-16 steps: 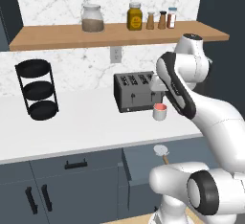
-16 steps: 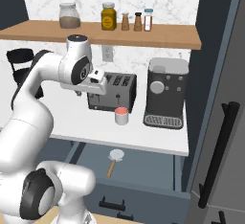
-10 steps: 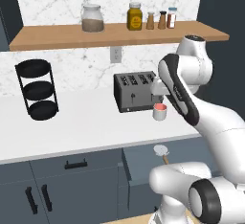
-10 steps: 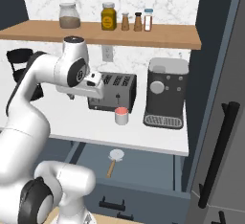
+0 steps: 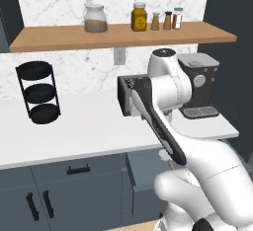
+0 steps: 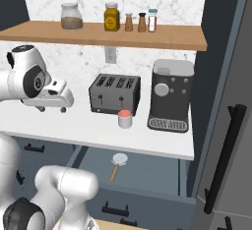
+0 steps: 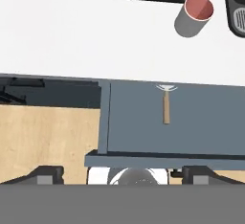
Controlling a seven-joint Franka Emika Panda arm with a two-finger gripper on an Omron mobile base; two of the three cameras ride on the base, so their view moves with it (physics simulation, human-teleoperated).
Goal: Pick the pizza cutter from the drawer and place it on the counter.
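Your gripper (image 6: 51, 109) hangs above the counter (image 6: 88, 130), up at toaster height. From the right base camera you cannot tell how far its jaws stand apart; in the hand camera the two finger tips (image 7: 45, 174) sit wide apart at the bottom edge with nothing between them, so it is open and carrying nothing.

Left to right in the right base view: to the gripper's right stands the black toaster (image 6: 114, 94), then the small white cup (image 6: 125, 119) with its red top just in front of it, then the coffee machine (image 6: 170, 96).

Below and to the right of the gripper, the drawer (image 6: 147, 170) is pulled out. The pizza cutter (image 6: 117, 163) lies flat on the drawer floor, disc blade toward the counter edge, wooden handle pointing outward, well apart from the fingers.
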